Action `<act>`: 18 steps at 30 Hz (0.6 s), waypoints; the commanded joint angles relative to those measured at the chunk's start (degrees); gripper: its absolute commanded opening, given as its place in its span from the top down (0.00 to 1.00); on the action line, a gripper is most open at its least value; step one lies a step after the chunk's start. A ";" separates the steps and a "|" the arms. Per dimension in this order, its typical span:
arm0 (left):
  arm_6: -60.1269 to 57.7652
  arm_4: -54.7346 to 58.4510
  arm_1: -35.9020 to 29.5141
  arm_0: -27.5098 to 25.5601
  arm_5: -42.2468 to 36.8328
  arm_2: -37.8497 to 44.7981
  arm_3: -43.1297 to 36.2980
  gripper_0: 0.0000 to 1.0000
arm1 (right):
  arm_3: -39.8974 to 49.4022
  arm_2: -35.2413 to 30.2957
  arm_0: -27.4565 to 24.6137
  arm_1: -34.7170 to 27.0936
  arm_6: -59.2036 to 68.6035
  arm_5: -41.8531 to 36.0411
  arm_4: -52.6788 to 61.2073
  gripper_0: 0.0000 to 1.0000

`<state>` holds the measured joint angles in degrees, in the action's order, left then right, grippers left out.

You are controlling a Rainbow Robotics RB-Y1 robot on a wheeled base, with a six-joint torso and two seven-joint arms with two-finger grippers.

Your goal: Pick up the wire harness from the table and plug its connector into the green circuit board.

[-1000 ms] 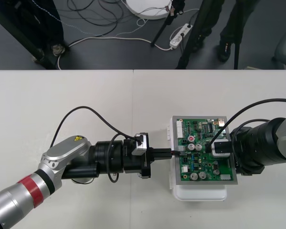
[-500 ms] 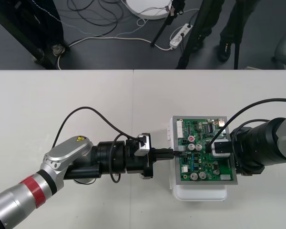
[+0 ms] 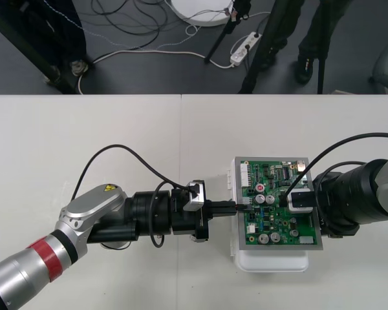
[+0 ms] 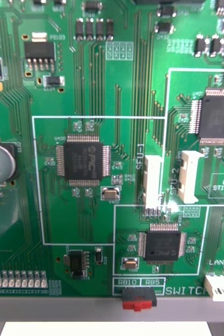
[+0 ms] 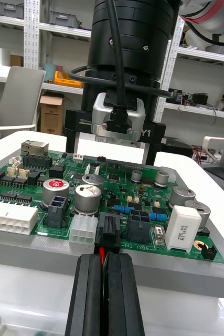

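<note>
Black fingers of L gripper (image 3: pixel 235 208) pinch harness plug (image 5: pixel 107 232) at green board (image 3: pixel 278 226) edge, arm lying low; R gripper (image 5: pixel 112 156) spread wide over board.

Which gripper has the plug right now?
The left gripper: it is shut on the harness, gripping its red and black wires just behind the black plug at the edge of the board. The right gripper stands at the opposite edge.
</note>
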<state>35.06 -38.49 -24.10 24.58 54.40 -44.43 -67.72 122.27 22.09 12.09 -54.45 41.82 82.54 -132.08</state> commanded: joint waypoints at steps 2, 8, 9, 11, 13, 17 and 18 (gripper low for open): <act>5.81 -0.09 2.21 1.53 -2.37 1.19 -2.41 1.00 | 0.78 0.76 1.79 -1.27 0.20 -0.80 0.86 0.00; 5.64 0.43 0.72 1.44 -1.84 1.10 -2.33 1.00 | 0.69 0.76 1.79 -1.36 0.20 -0.80 0.51 0.00; 5.55 0.61 0.46 1.44 -1.66 1.10 -2.41 1.00 | 0.78 0.76 1.79 -1.36 0.28 -0.80 0.34 0.00; 5.46 0.70 -0.07 1.44 -1.22 1.10 -2.41 1.00 | 0.69 0.68 1.79 -1.36 0.28 -0.80 0.16 0.00; 5.28 1.05 -0.69 1.44 -0.61 1.10 -2.41 0.97 | 0.78 0.68 1.79 -1.45 0.37 -0.80 -0.19 0.00; 5.20 1.58 -1.65 1.44 0.09 1.10 -2.41 0.00 | 0.78 0.68 1.79 -1.63 0.55 -0.80 -0.72 0.00; 5.28 1.75 -1.92 1.44 0.36 1.10 -2.41 0.00 | 0.69 0.68 1.79 -1.89 0.63 -0.80 -0.81 0.00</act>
<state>35.06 -37.98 -24.51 24.58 54.40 -44.43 -67.84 122.25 22.09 12.19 -54.46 41.83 82.27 -132.24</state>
